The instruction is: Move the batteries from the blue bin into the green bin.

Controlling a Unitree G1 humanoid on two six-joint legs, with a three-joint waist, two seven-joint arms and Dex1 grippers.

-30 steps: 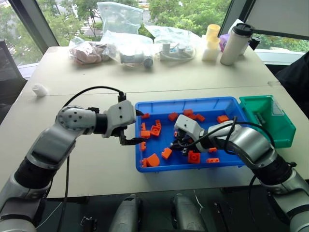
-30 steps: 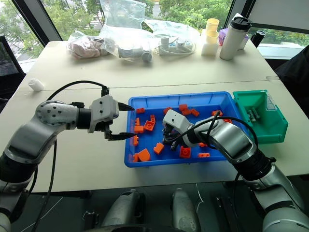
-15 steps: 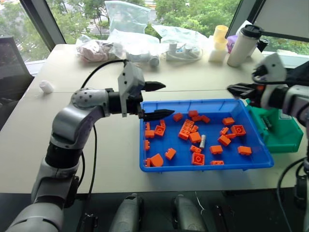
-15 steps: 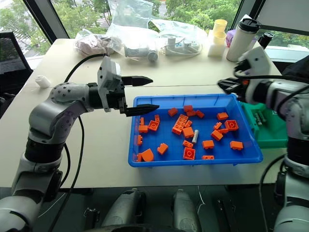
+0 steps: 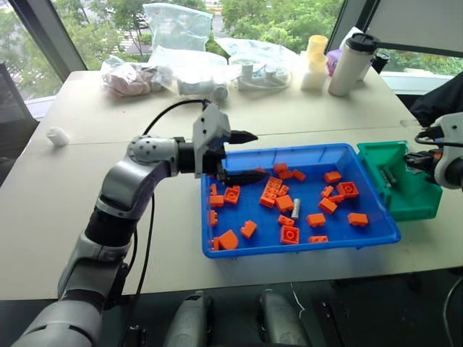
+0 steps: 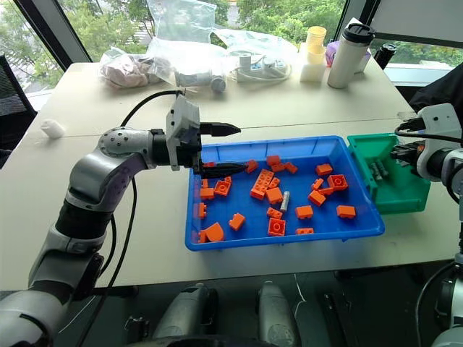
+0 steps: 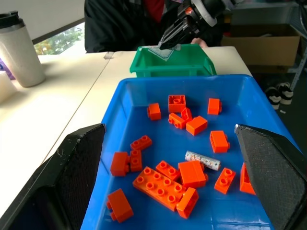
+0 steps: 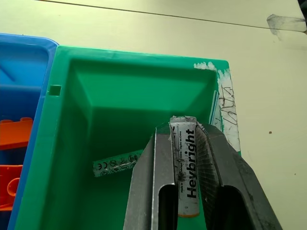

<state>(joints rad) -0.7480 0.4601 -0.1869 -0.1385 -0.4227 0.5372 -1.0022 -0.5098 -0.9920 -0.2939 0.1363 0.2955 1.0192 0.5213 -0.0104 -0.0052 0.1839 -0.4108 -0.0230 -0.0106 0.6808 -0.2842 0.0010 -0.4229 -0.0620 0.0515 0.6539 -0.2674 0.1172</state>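
So we're partway through, by the look of it. Starting at the left: our left pincer [image 6: 217,150] hangs over the left end of the blue bin [image 6: 217,242] with its fingers spread wide and nothing between them, touching nothing we can see.

Moving right, the blue bin sits on the surface [image 6: 145,108] with a scatter of orange bricks [image 6: 262,182] inside, and there's one battery in the blue bin [image 6: 285,201] lying among them near the middle. That's the only one we can spot left to move, though a brick could be hiding another.

Further right, touching the blue bin's end, is the green bin [image 8: 72,62]. There's at least one battery on the green bin's floor [image 8: 116,163] already, so that part's done.

Our right pincer [image 8: 184,191] is poised over the green bin, fingers closed around a held battery [image 8: 183,163] marked Heybright. Looks like it's about to drop. After that, we reckon just the one in the blue bin remains.
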